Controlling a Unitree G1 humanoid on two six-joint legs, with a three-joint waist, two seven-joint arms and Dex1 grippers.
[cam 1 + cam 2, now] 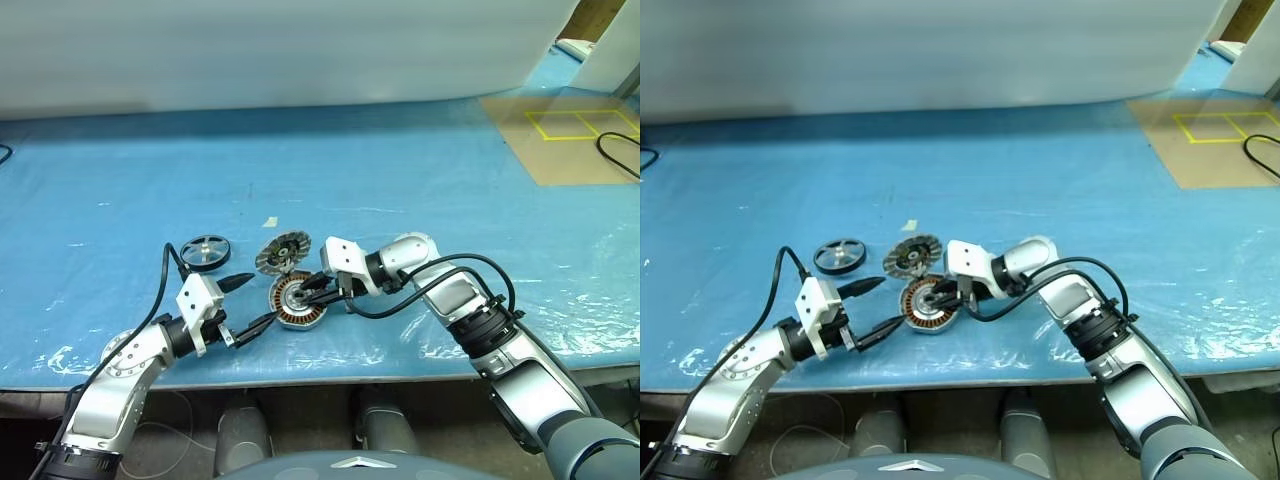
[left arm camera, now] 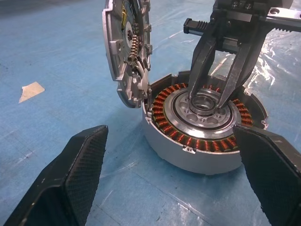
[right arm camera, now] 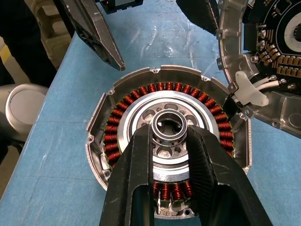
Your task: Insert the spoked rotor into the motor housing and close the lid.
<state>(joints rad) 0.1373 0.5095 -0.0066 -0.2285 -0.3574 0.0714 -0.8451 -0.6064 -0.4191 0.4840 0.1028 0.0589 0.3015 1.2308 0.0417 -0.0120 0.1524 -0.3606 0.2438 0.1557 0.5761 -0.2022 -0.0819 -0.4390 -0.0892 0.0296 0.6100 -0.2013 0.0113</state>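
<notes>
I see the motor housing [image 1: 297, 302] lying flat on the blue worktop [image 1: 400, 190], near the front edge, between my two arms. Its ring of copper windings faces up, with a silver hub in the middle.

My right tool [image 3: 170, 136] reaches over the housing from the right. Its two black fingers [image 2: 203, 61] are close together and pinch the small round ring at the middle of the hub. So the right tool is grasping the housing by its hub.

My left tool [image 1: 240, 306] sits just to the left of the housing. Its fingers are spread wide apart and hold nothing. One finger points toward the housing and the other lies low by the worktop.

The lid [image 1: 280, 251] stands tilted up on its edge just behind the housing, touching its rim. I can see wires and small parts on its inner side.

The spoked rotor [image 1: 205, 251], a dark wheel, lies flat on the worktop to the left of the lid, apart from the housing.
</notes>
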